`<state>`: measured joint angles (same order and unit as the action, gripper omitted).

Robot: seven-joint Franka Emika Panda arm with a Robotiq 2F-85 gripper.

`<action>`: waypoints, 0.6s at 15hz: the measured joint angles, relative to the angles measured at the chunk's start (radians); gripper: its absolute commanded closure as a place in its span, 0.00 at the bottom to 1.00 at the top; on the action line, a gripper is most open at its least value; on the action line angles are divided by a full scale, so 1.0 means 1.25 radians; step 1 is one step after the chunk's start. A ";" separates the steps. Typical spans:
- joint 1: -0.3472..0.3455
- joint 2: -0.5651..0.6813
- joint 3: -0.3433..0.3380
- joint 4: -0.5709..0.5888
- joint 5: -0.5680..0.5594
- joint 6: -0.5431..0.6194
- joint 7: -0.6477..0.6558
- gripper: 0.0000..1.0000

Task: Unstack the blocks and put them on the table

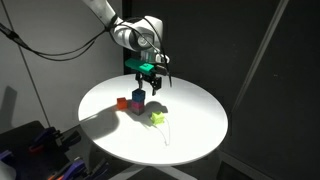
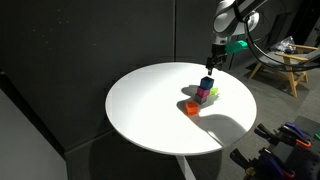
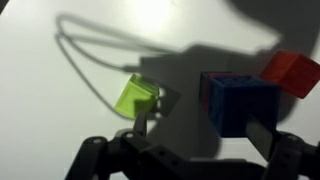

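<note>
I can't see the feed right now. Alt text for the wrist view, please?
The open gripper reaches in from the bottom edge over a white table. A blue cube lies ahead of one finger with an orange cube close behind it. A yellow-green cube lies apart, ahead of the other finger.

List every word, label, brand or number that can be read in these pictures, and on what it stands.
None can be read. In the wrist view the yellow-green cube, blue cube and orange cube show no print; the table is plain white. Any marking on the gripper is too small to tell.
</note>
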<state>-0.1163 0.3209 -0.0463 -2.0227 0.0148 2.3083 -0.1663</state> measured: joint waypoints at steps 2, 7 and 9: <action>0.003 -0.006 0.003 -0.009 0.006 0.014 0.006 0.00; 0.016 -0.029 0.004 -0.038 0.018 0.028 0.056 0.00; 0.020 -0.041 0.004 -0.051 0.018 0.029 0.084 0.00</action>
<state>-0.0919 0.2700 -0.0419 -2.0861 0.0379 2.3442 -0.0614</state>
